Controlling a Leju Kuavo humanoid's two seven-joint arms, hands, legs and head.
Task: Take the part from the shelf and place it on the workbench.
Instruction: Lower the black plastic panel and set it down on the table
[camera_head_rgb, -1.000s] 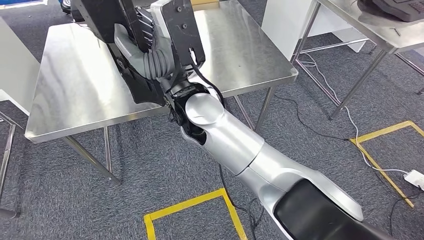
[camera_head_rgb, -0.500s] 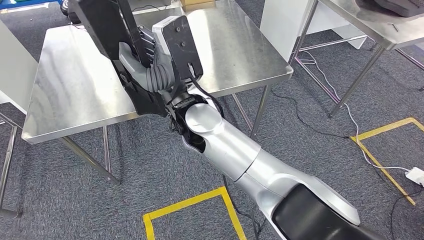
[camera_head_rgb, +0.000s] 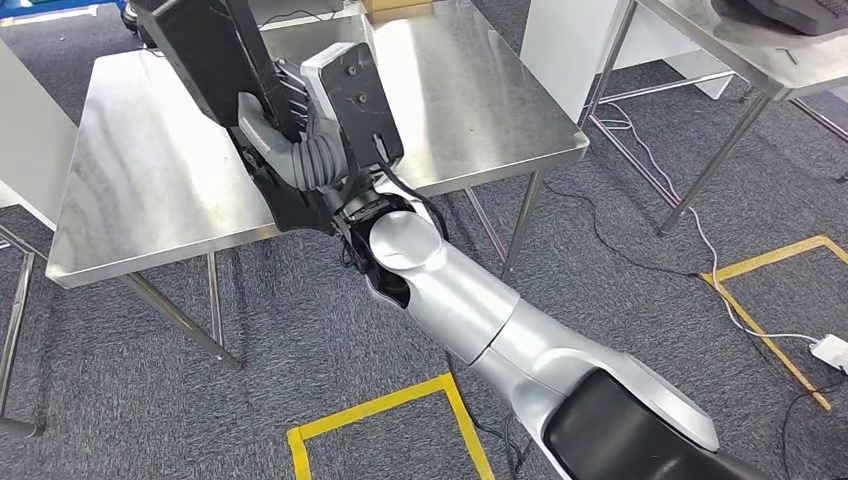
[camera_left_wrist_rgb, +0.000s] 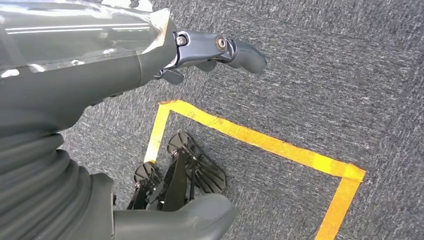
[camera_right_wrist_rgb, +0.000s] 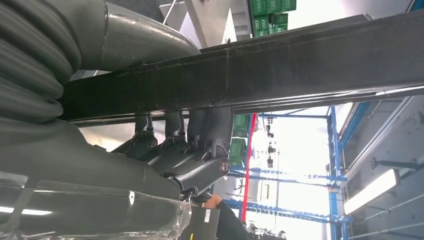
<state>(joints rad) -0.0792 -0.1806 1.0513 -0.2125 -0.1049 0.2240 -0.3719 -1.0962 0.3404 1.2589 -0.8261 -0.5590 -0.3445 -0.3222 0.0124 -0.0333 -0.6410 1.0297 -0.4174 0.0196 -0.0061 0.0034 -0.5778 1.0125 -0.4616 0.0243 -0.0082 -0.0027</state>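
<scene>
My right hand (camera_head_rgb: 305, 140) grips a long flat black part (camera_head_rgb: 210, 55) and holds it tilted above the front half of the steel workbench (camera_head_rgb: 130, 190). The part's lower end (camera_head_rgb: 295, 205) reaches past the bench's front edge. In the right wrist view the part (camera_right_wrist_rgb: 300, 60) runs as a dark bar across the picture, with my dark fingers (camera_right_wrist_rgb: 185, 150) curled around it. My left hand (camera_left_wrist_rgb: 100, 85) hangs over the grey carpet, its fingers (camera_left_wrist_rgb: 225, 47) and thumb (camera_left_wrist_rgb: 175, 220) apart, holding nothing.
A second steel table (camera_head_rgb: 740, 55) stands at the back right, with a white cabinet (camera_head_rgb: 555, 40) beside it. Cables (camera_head_rgb: 620, 250) and a power strip (camera_head_rgb: 830, 355) lie on the carpet. Yellow tape (camera_head_rgb: 380, 410) marks the floor. A white panel (camera_head_rgb: 25, 130) stands left of the bench.
The whole picture has shifted a little, so the camera moved. My right hand with the black part sits slightly lower over the bench.
</scene>
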